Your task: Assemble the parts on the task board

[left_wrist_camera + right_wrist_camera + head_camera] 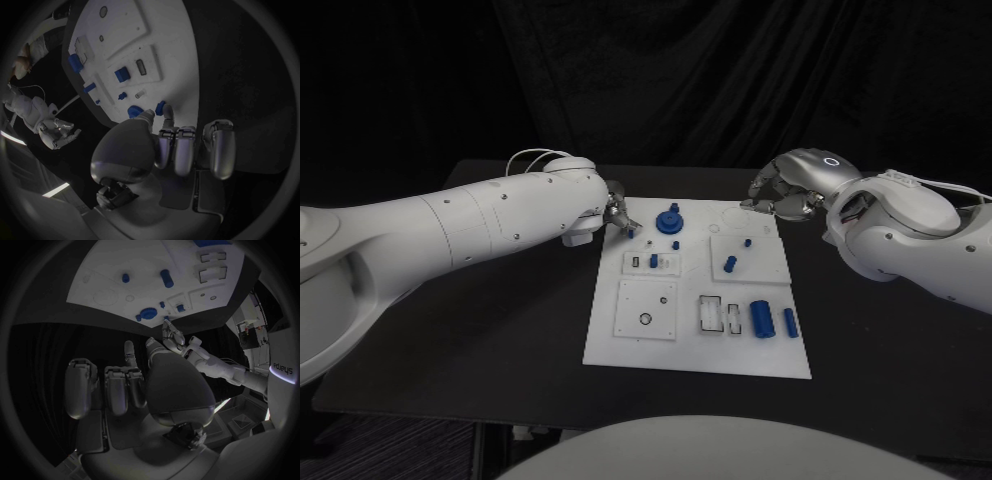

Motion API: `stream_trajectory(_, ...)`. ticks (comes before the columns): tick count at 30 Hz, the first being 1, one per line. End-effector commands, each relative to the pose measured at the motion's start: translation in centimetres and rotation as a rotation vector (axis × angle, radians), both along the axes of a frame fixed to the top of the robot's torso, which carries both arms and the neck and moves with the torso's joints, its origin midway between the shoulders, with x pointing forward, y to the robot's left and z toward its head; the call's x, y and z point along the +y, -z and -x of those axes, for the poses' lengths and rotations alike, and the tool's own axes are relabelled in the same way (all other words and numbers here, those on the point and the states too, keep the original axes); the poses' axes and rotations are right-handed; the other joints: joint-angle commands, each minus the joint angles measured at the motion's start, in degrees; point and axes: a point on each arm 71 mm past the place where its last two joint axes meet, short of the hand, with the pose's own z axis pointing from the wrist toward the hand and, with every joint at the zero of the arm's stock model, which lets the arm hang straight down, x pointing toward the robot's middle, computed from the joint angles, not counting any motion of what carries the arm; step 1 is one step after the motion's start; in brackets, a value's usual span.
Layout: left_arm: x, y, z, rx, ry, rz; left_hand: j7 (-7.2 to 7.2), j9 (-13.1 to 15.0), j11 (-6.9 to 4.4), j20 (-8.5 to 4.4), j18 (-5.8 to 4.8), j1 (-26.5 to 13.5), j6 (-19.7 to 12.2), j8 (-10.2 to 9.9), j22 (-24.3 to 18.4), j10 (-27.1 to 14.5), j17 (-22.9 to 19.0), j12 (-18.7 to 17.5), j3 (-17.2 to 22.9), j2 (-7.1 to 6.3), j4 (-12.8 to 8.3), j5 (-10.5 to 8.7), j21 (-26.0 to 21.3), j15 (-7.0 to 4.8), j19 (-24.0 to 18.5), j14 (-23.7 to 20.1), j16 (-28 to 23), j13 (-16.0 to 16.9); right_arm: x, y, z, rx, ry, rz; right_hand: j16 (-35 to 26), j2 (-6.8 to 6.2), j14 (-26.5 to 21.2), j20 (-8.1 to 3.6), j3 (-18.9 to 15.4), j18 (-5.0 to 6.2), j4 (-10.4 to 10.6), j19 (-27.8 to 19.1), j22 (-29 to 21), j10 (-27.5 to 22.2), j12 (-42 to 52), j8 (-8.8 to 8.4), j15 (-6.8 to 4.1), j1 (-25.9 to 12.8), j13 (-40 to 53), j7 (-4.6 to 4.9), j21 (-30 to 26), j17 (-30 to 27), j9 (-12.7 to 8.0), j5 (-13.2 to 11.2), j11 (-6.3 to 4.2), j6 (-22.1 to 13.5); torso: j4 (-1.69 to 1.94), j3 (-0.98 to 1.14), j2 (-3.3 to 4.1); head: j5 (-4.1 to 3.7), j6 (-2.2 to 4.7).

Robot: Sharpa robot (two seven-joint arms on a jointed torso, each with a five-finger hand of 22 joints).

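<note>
Head view shows the left hand point(615, 215) reaching over the task board point(697, 345)'s far left corner, fingertips close to a small blue part point(162, 107) on the board, while the right hand point(783, 195) hovers curled and empty beyond the far right corner.

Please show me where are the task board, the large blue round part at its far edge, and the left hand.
task board point(697, 350): head view, bare white surface near its front edge.
large blue round part point(669, 220): head view, middle of its top.
left hand point(613, 217): head view, the fingers at the board's far left corner.
</note>
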Motion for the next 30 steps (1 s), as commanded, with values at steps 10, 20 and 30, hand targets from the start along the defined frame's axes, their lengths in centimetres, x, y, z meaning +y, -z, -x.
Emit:
stream_trajectory(10, -0.2, 0.18, 0.12, 0.013, 0.019, 0.005, -0.2, 0.2, 0.25, 0.13, 0.27, 1.8, 0.0, -0.8, 10.2, 5.9, 15.1, 0.0, 2.0, -0.13, -0.3, 0.35, -0.4, 0.37, -0.2, 6.0, 0.2, 15.1, -0.02, 0.11, -0.04, 0.006, 0.013, 0.007, 0.2, 0.11, 6.1, 0.32, -0.1, 0.96, -0.3, 1.6, 12.0, 6.0, 0.2, -0.38, 0.27, 0.3, 15.1, 0.08, -0.3, 15.1, -0.1, 0.2, 0.49, 0.4, 0.02, -0.01, -0.02, 0.08, -0.01)
stream_trajectory(20, -0.12, 0.28, 0.17, 0.021, 0.022, 0.002, -0.24, 0.1, 0.19, 0.06, 0.28, 2.8, 0.2, -1.5, 10.2, 5.9, 15.1, 0.0, 4.6, -0.85, -0.6, 0.49, -0.5, 0.31, -0.2, 6.0, 0.2, 15.1, 0.0, 0.09, -0.06, 0.003, 0.012, 0.004, 0.2, 0.11, 6.1, 0.32, -0.1, 0.97, -0.3, 1.6, 12.0, 6.0, 0.2, -0.39, 0.26, 0.3, 15.1, 0.08, -0.3, 15.1, -0.1, 0.2, 0.49, 0.5, 0.04, -0.01, -0.02, 0.28, -0.01)
stream_trajectory(30, -0.09, 0.41, 0.22, 0.027, 0.026, 0.002, -0.33, -0.4, 0.1, -0.01, 0.31, 3.1, 0.9, -2.3, 10.3, 5.9, 15.1, 0.0, 8.2, -2.14, -0.7, 0.55, -0.7, 0.26, -0.3, 6.0, 0.2, 15.1, -0.01, 0.08, -0.04, 0.002, 0.013, 0.004, 0.2, 0.11, 6.1, 0.32, -0.1, 0.96, -0.2, 1.6, 12.0, 6.0, 0.2, -0.38, 0.26, 0.3, 15.1, 0.08, -0.3, 15.1, -0.1, 0.2, 0.49, 0.5, 0.01, -0.01, -0.04, 0.33, -0.01)
